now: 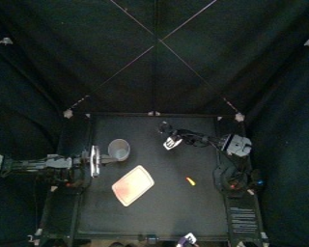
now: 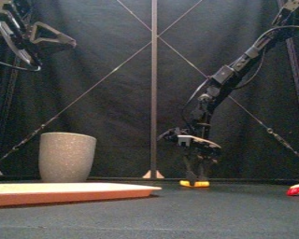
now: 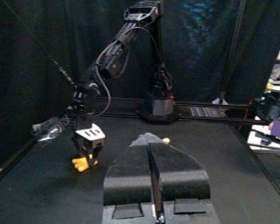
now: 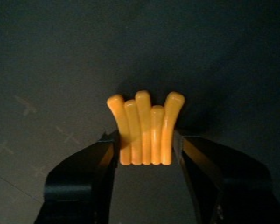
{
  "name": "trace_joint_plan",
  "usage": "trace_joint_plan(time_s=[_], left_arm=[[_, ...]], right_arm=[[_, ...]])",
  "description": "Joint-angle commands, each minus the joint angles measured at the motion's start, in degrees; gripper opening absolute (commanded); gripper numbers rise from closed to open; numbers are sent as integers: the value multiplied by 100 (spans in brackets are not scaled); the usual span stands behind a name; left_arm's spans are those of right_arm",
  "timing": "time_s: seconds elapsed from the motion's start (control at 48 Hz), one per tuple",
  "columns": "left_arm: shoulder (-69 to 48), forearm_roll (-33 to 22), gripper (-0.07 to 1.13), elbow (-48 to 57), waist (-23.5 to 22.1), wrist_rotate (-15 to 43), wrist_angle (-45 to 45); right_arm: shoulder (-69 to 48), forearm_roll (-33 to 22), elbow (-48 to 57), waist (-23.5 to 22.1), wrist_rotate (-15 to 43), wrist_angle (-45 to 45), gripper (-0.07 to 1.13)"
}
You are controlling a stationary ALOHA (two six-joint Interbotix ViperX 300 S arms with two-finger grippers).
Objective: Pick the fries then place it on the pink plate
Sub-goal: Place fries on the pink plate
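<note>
The left gripper (image 1: 90, 160) is parked at the table's left, jaws closed on nothing. The plate (image 1: 132, 183) lies left-front of the right gripper (image 4: 145, 150), by which the fries (image 4: 145, 124) are seemingly clamped, lying flat, back-centre.

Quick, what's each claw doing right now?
Left claw: closed, empty.
Right claw: closed on the fries.
</note>
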Motion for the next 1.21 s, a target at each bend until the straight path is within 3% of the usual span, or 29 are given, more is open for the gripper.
trace_joint_plan(time_s=[0.021,0.188,0.521,0.688,0.854,1.021,1.208], left_arm=[[9,0,1,-97,0,0,-26],[9,0,1,-105,0,0,-35],[9,9,1,-35,114,9,-35],[9,26,1,-18,176,18,-26],[18,35,1,-44,220,18,-35],[18,158,1,-53,229,18,-53],[9,202,1,-70,237,18,-62]], right_arm=[[-105,26,-114,44,-26,-26,65],[-290,26,-246,387,-44,26,64],[-501,-79,-1011,2373,-53,-97,64],[-158,-9,-1397,3103,-35,-246,64],[404,202,-1837,3401,-26,-396,64],[879,-44,-2417,3463,-26,-413,66],[1090,-246,-2742,3437,-26,-413,81]])
